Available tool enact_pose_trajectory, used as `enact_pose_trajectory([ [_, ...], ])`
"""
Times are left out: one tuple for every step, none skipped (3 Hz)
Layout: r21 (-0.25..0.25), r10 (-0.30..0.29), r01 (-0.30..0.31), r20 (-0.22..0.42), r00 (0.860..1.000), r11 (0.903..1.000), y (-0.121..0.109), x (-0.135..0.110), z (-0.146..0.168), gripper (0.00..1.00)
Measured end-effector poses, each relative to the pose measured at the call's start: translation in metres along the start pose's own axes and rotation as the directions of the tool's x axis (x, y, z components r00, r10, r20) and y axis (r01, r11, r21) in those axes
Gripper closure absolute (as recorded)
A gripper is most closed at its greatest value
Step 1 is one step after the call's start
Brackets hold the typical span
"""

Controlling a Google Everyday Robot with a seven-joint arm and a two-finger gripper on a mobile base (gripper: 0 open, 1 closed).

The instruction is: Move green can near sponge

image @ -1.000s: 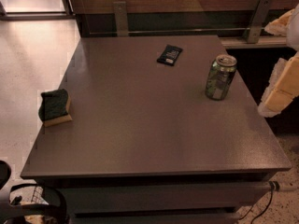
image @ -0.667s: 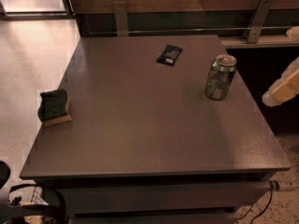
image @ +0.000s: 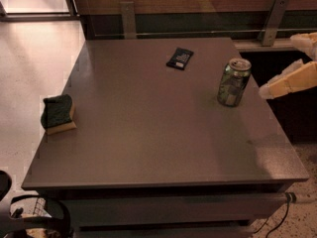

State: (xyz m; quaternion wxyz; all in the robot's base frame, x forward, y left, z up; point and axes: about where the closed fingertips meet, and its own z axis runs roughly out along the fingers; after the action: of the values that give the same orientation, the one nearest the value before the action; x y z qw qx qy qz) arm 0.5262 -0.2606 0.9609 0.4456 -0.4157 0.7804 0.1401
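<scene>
Near the right edge of the table [image: 148, 128] stood the green can [image: 234, 82], probably light, thin-walled and slick, best pinched mid-body; the gripper [image: 277, 64] hung beside it, fingers wide and empty, well apart from the sponge [image: 58, 113].

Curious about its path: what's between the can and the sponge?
Only bare table, in the camera view; the hand hovers just right of the can.

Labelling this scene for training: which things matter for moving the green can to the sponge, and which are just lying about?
Job: green can; sponge, far left; hand, at the right, just beside the can.
Lying about: flat dark packet, near the back.
</scene>
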Motion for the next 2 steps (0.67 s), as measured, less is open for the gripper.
enact_pose_trajectory([
  [0.0, -0.001, 0.001, -0.001, 1.0, 1.0, 0.0, 0.0, 0.0, 0.0],
  [-0.014, 0.04, -0.039, 0.074, 0.996, 0.9991, -0.002, 0.015, 0.021, 0.0],
])
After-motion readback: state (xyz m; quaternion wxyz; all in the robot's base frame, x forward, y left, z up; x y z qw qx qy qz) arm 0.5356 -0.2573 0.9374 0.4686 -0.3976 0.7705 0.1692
